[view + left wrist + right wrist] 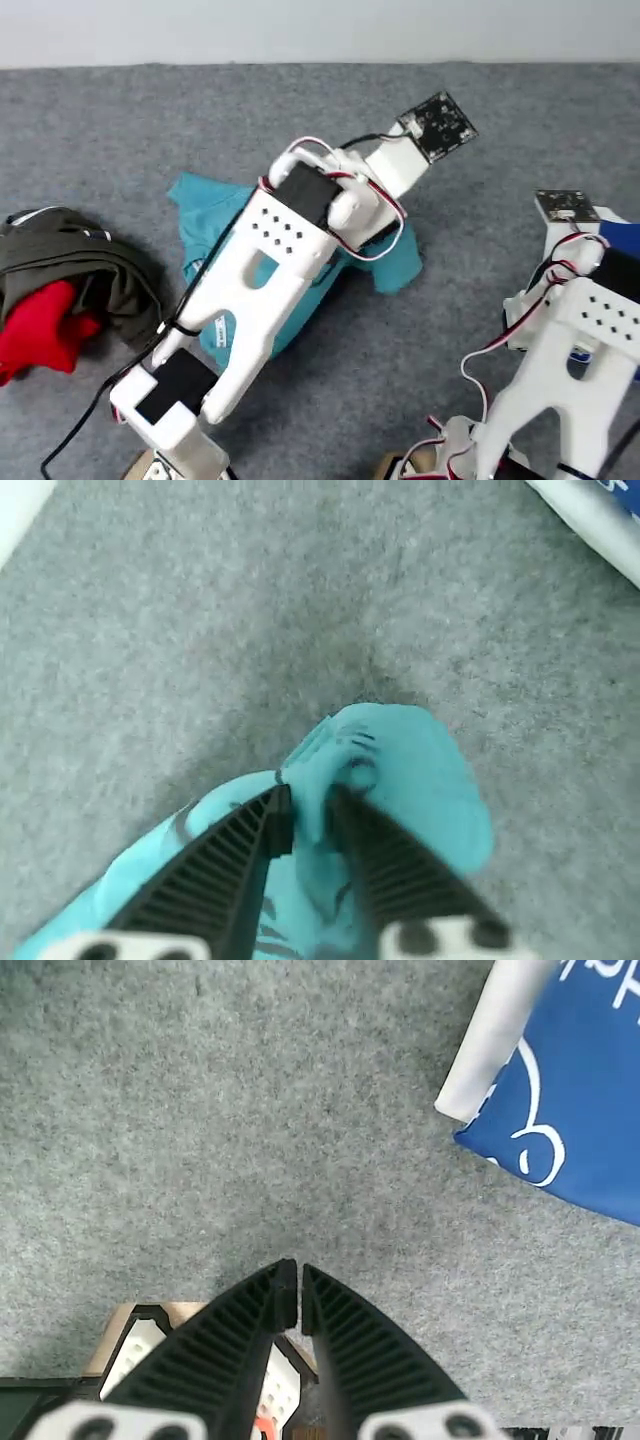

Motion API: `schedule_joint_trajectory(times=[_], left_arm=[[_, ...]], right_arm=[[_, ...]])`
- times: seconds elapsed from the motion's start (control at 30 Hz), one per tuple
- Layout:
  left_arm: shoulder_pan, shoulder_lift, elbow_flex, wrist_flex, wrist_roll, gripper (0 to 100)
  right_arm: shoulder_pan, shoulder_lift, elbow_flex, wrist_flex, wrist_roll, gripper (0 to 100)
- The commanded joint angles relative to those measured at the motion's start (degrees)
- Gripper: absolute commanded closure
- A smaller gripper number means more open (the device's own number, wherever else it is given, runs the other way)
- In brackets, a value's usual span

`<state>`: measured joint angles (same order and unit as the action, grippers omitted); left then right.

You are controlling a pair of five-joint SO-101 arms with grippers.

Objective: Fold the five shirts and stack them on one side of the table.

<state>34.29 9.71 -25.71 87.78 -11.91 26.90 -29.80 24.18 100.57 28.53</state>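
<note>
The desk (520,180) is mottled grey. The teal shirt (215,225) carries darker teal print. The red shirt (40,335) sits bright against the dark olive-grey shirt (85,260). The blue shirt (585,1080) has thin white line markings and a white edge. The left arm (260,290) and right arm (570,345) are white with black motors and red wires. The left tool (310,805) and right tool (299,1280) are black and ribbed.

The high camera looks down over the table (120,130) from well above. Each wrist camera looks along its own gripper, close to the surface. The view over the left gripper (310,815) shares the teal shirt (430,780) with the high view. The view over the right gripper (300,1285) shares the blue shirt (570,1090) at the right edge.
</note>
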Motion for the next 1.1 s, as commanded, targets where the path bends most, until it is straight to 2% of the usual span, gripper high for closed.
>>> schedule_joint_trajectory(times=[0.0,0.07,0.17,0.53,0.63,0.8,1.07], left_arm=[[-1.8,-0.4,-9.2,10.7,0.2,81],[-3.4,-0.9,-10.6,13.2,0.1,81],[-6.0,-4.7,-5.4,13.0,-2.1,81],[-6.8,-20.4,38.5,12.4,-10.7,80],[-8.8,-20.5,47.2,9.6,-13.3,80],[-14.5,-20.3,58.6,-0.2,-18.5,80],[-21.2,-16.5,68.9,-10.7,-21.8,78]], right_arm=[[-0.5,-1.5,-0.4,2.2,-0.4,99.0],[-0.5,-1.5,-0.4,2.2,-0.4,99.0],[-0.5,-1.5,-0.4,2.2,-0.4,99.0],[-0.7,-1.4,-0.4,2.2,-0.3,99.0],[-0.7,-1.1,-0.4,2.2,-0.2,99.0],[-0.7,-1.1,-0.4,2.2,-0.2,99.0],[-0.7,-1.1,-0.3,2.2,-0.2,99.0]])
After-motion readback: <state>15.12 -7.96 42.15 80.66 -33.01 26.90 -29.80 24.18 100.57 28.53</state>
